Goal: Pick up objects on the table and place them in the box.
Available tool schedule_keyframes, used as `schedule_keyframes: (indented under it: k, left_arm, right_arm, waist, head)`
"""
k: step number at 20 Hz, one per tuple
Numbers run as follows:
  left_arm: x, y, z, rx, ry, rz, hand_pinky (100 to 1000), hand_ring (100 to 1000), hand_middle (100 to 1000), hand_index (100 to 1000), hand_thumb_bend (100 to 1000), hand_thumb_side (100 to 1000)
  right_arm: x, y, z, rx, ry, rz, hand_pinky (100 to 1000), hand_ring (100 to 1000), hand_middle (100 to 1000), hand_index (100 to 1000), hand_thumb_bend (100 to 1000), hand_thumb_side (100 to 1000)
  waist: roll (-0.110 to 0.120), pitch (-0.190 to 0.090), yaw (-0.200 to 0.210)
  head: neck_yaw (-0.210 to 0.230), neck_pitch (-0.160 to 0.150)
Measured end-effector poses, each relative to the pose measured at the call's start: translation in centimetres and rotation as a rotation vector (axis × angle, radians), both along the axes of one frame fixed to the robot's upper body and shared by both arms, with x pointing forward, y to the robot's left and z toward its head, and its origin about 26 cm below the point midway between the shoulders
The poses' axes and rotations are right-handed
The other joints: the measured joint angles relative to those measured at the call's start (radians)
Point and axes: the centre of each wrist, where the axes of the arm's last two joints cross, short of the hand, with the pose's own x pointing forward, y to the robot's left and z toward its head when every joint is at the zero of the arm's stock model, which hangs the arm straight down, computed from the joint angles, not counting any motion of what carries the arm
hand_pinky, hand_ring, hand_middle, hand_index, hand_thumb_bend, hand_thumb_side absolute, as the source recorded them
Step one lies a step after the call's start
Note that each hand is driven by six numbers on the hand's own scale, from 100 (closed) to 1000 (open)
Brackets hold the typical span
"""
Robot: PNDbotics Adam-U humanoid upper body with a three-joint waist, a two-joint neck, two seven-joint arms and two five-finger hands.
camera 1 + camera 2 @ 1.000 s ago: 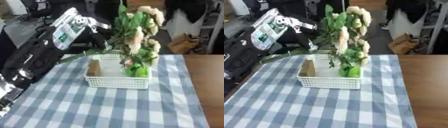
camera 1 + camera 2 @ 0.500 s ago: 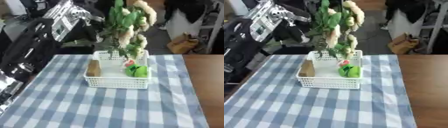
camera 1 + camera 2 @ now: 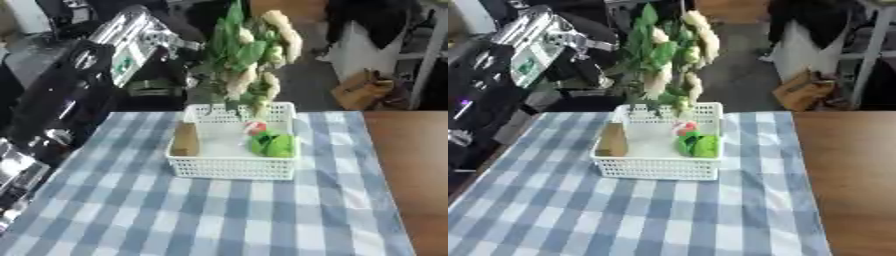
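Left hand (image 3: pixel 179 50) raised above the basket (image 3: pixel 229 167) — fingers curled round the flower bunch (image 3: pixel 249 60), stems pointing left, right hand unseen.

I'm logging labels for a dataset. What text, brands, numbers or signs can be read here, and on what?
No text can be read.
Left arm: a green and white patch on its silver casing, too blurred to read.
White basket, brown block, green item and flowers: no lettering visible.
Checked cloth: pattern only.
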Motion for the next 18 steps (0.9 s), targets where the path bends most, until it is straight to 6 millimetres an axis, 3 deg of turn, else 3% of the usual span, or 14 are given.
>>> schedule_keyframes:
  k: [7,18]
  left_arm:
    - [1.7,0.7,-3.7,0.065,0.052,0.041,100,100,129,359,100,259]
    - [2.7,1.6,-7.8,0.116,0.093,0.028,100,100,129,360,100,303]
  right_arm:
    - [0.2,0.1,0.2,-0.003,-0.008,0.005,723,770,613,620,100,897]
    - [0.2,0.1,0.2,0.001,-0.011,0.011,723,770,613,620,100,895]
  waist:
    - [0.000,0.000,-0.006]
    - [0.000,0.001,-0.010]
  head:
    - [0.001,-0.001]
    - [0.000,-0.012]
